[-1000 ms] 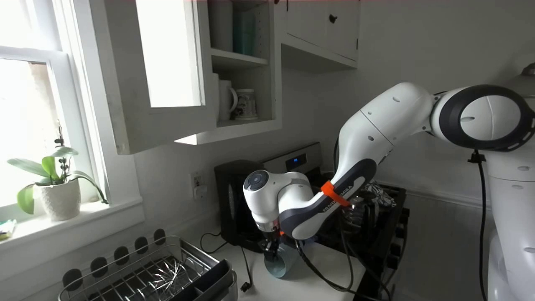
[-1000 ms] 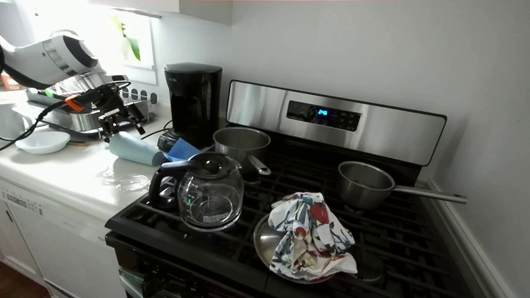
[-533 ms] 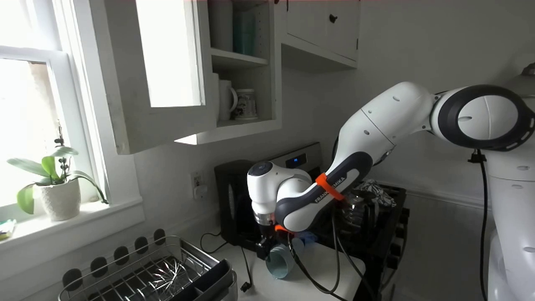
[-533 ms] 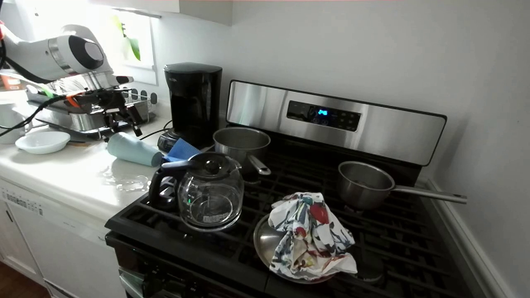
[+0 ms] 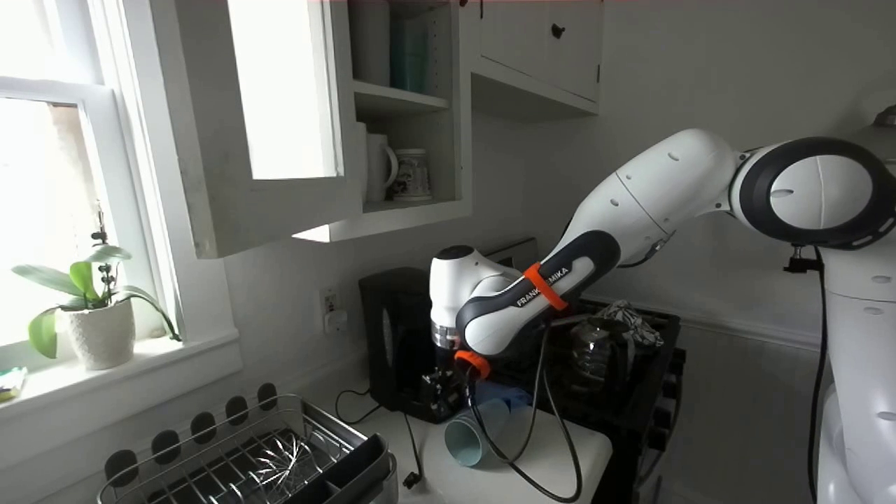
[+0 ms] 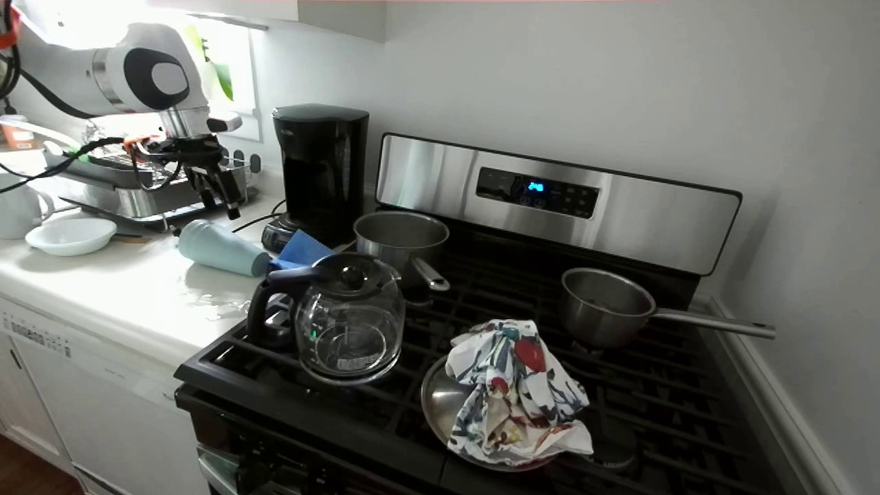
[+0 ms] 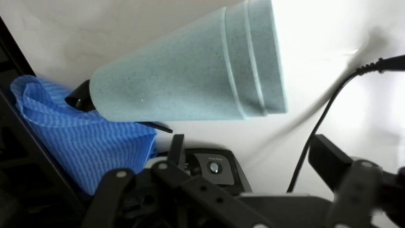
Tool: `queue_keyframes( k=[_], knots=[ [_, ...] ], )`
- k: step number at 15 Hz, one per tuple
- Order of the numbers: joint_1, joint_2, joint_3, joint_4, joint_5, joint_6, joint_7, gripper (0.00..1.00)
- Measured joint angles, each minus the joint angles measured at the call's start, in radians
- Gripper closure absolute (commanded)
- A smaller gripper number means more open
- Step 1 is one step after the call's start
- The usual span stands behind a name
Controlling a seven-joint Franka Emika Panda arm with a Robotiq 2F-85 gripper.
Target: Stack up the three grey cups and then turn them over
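- Cups (image 7: 177, 69): plastic by look; matt, smooth, finely speckled.
- Gripper (image 7: 246, 142): matt black.
- Blue cloth (image 7: 104, 145): thin, finely ribbed.
- Coffee maker (image 6: 333, 144), far side: hard black plastic, part glossy.
- Carafe (image 6: 350, 330): clear glossy glass; handle (image 6: 258, 309) smooth dark plastic.
- Left pot (image 6: 405, 256) and right pot (image 6: 598, 326): metal, dull satin outside.
- Stove panel (image 6: 639, 220): brushed steel look, reflective.
- Towel (image 6: 515, 392), near: matt printed cloth, softly creased.
- Counter (image 6: 124, 282): smooth, glossy white.
- Plant pot (image 5: 101, 336): rough, matt.
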Motion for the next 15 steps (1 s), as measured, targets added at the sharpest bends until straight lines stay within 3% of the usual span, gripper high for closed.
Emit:
queue_keyframes(
  k=[15],
  knots=[
    [-0.108, -0.043, -0.063, -0.12, 0.4, 0.024, 0.251, 0.0]
  ],
)
